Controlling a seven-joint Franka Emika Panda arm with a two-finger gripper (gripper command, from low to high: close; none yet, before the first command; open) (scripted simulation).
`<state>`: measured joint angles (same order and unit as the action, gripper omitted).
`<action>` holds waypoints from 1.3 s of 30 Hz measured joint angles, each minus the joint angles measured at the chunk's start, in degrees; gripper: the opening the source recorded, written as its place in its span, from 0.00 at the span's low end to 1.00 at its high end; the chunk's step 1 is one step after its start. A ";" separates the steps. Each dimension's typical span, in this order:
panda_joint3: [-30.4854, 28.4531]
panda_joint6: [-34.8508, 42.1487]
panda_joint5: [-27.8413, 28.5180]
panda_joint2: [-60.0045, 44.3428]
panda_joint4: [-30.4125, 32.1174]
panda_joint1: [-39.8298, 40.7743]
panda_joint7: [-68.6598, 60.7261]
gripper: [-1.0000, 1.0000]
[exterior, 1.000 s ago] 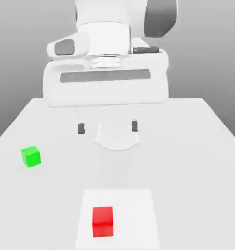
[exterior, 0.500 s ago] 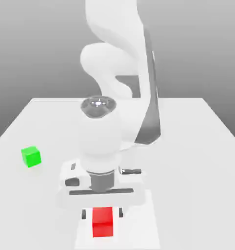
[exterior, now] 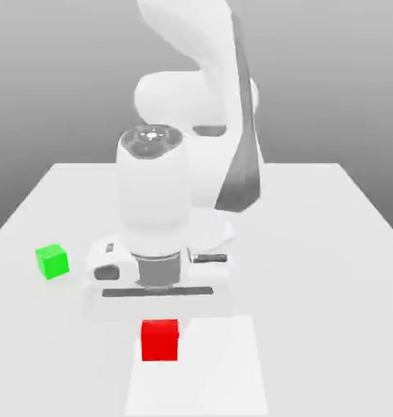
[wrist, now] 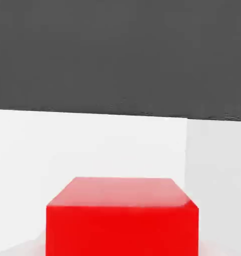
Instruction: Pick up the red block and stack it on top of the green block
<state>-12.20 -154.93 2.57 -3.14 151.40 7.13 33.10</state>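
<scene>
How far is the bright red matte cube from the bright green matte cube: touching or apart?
Apart: the exterior view shows bare tabletop between red and green.

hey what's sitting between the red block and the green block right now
Nothing but bare tabletop shows between the red block and the green block in the exterior view.

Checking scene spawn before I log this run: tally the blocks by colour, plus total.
Red: 1, the red block, at the gripper
Green: 1, the green block, on the table toward the exterior view's left
Total: 2
</scene>
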 joint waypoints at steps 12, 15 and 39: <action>-16.73 2.85 13.56 16.87 13.32 27.76 -11.39 0.00; -19.62 1.96 13.56 17.65 15.03 30.06 -13.86 0.00; -24.13 -10.90 -8.44 2.72 15.08 20.20 -29.29 0.00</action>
<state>-36.33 -165.83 -5.87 -0.42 166.47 27.33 3.81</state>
